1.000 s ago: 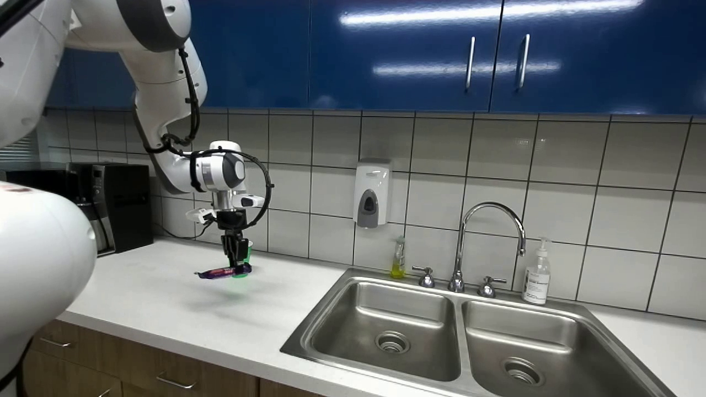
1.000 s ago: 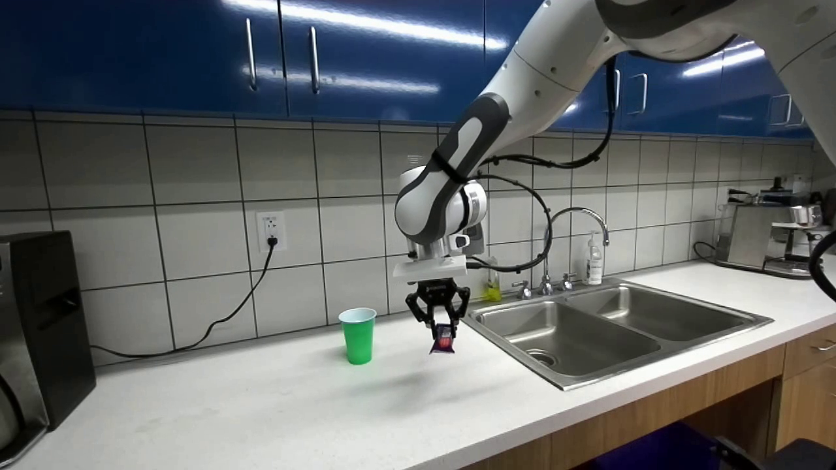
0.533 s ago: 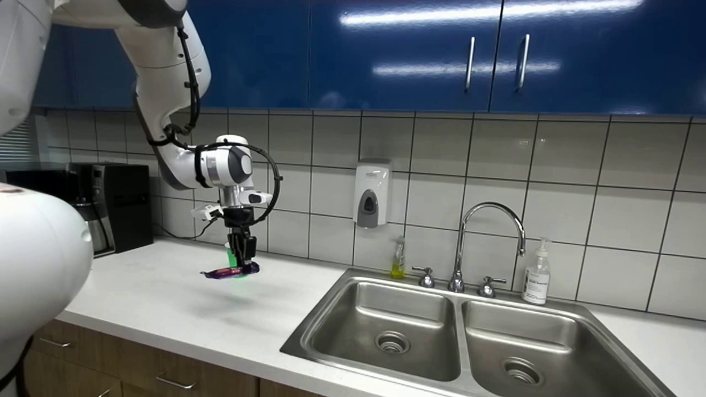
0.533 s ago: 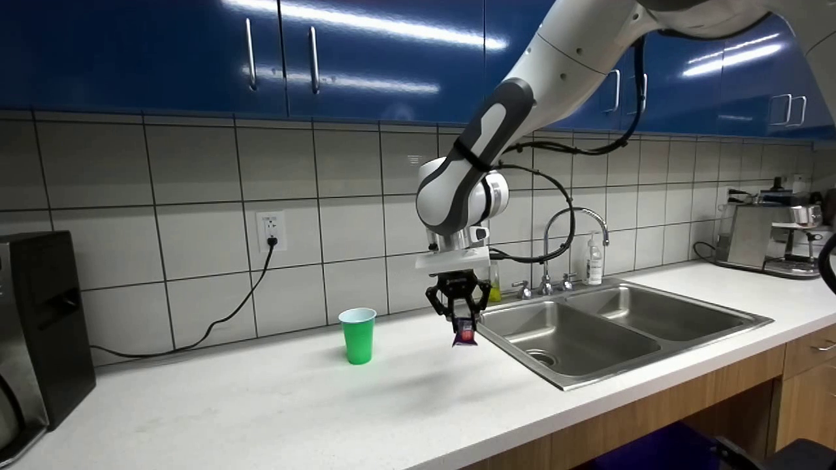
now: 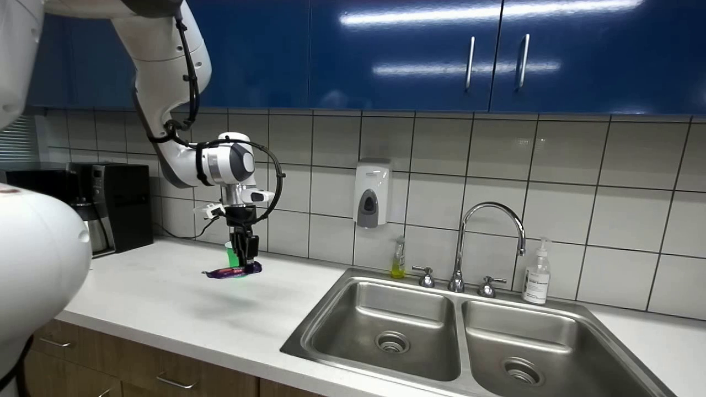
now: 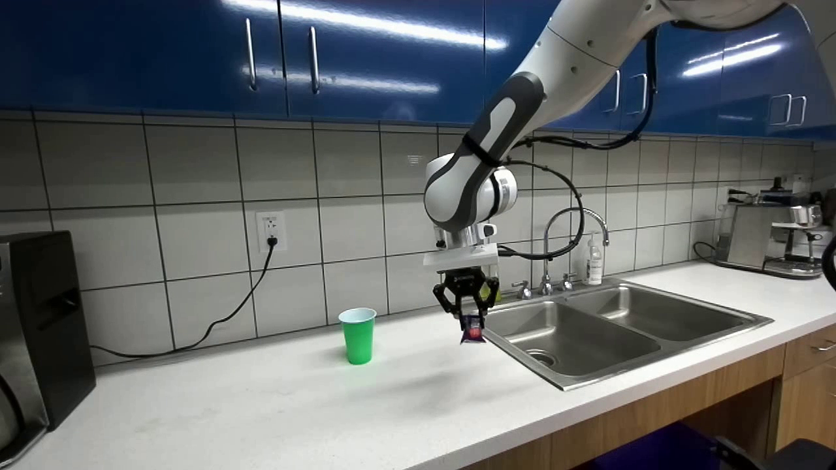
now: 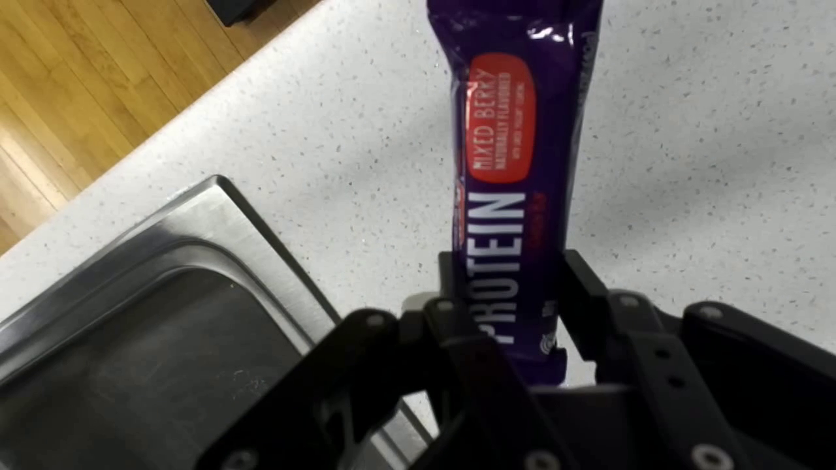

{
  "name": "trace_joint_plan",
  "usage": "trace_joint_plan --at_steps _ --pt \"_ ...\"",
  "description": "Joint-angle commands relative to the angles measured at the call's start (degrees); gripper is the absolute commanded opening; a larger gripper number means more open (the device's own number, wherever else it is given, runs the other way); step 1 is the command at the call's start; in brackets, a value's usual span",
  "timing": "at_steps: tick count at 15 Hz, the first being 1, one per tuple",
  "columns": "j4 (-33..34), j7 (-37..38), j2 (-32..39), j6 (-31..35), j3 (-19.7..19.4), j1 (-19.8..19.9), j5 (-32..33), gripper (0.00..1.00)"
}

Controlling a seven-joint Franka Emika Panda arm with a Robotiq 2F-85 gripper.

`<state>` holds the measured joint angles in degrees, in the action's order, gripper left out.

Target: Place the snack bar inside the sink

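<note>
The snack bar point(image 7: 503, 163) has a dark purple wrapper with a red label and white "PROTEIN" lettering. My gripper point(image 7: 513, 290) is shut on it near one end, with a finger on each long side. In both exterior views the bar point(image 5: 225, 273) point(image 6: 473, 334) is held roughly level above the white counter, its shadow below it. My gripper point(image 5: 246, 263) point(image 6: 473, 318) points down. The stainless double-basin sink point(image 5: 302, 332) point(image 6: 555, 378) lies beside the gripper. Its corner rim point(image 7: 212, 209) shows at left in the wrist view. The bar is outside the sink's rim.
A green cup point(image 6: 358, 343) stands on the counter, partly hidden behind the gripper in an exterior view point(image 5: 231, 253). A gooseneck faucet point(image 5: 460, 242), a yellow soap bottle point(image 5: 398, 258) and a clear pump bottle point(image 5: 536, 278) line the sink's back edge. A black machine point(image 6: 42, 333) stands away from the sink.
The gripper has carried the bar toward the sink and slightly up, with a smaller shift in the last half second. The grip on the bar is the same. The cup has stayed put.
</note>
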<state>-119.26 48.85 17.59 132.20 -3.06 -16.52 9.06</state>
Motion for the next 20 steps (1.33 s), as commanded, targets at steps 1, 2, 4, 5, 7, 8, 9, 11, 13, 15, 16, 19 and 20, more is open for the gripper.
trace_joint_plan --at_steps 1,2,4,5,7,8,9,11,13,15,16,19,20 --pt "0.1 0.4 0.0 -0.2 1.5 1.5 0.6 0.39" --pt "0.1 0.4 0.0 -0.2 1.5 1.5 0.6 0.39" --pt "0.1 0.4 0.0 -0.2 1.5 1.5 0.6 0.39" --pt "0.0 0.4 0.0 -0.2 1.5 1.5 0.6 0.39" --pt "0.1 0.9 0.3 0.4 1.1 1.6 1.1 0.14" --pt "0.2 1.1 0.5 0.5 0.9 1.8 1.0 0.14" --pt "0.2 1.3 0.7 1.0 0.5 2.2 1.1 0.14" --pt "0.0 1.7 1.0 2.2 -0.3 3.1 1.2 0.14" --pt "-0.1 1.7 1.4 3.4 -1.2 4.4 0.9 0.14" --pt "-0.2 1.8 2.0 4.8 -2.2 5.7 0.6 0.14" --pt "-0.3 1.6 2.4 5.4 -2.6 6.3 0.4 0.14" --pt "-0.2 1.3 4.4 7.4 -4.1 8.5 -0.5 0.14" --pt "0.0 1.1 5.2 7.9 -4.6 9.1 -0.7 0.14"
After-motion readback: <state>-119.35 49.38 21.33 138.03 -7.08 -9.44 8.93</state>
